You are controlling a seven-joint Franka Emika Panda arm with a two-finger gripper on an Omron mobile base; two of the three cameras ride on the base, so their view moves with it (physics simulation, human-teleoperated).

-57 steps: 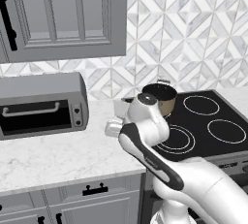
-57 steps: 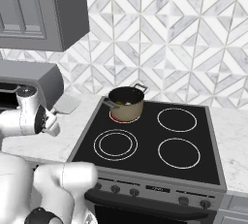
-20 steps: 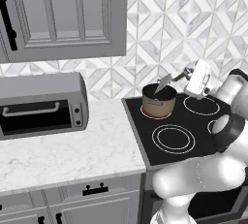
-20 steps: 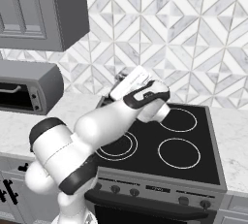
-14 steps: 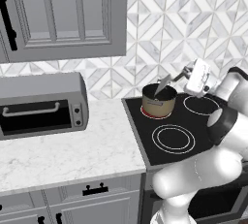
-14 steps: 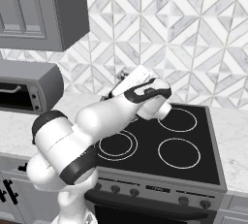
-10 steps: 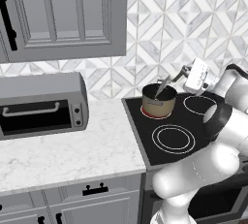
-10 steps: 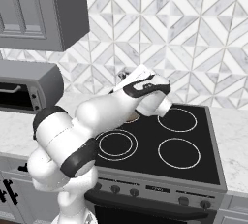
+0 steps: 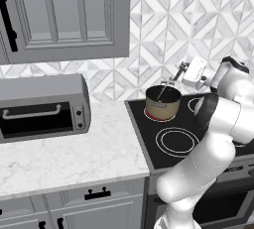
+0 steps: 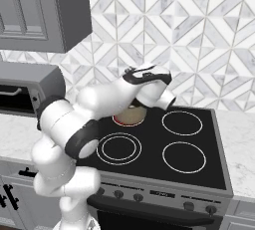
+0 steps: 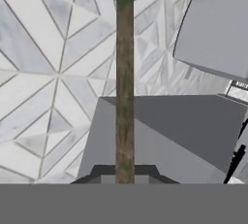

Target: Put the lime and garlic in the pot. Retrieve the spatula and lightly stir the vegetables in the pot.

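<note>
My pot (image 9: 162,103) sits on far-left burner of black stovetop (image 9: 144,146). Left of stove, marble counter (image 9: 69,153) carries toaster oven (image 9: 42,105) at far left, nr wall.

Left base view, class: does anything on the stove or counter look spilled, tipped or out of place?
Nothing stands out. The pot sits upright on the rear left burner of the stove. The gripper holds the spatula, which slants down into the pot. The toaster oven stands square on the counter.

Pot (image 9: 162,102) flanked by clear burners; toaster oven (image 9: 42,105) well left.
</note>
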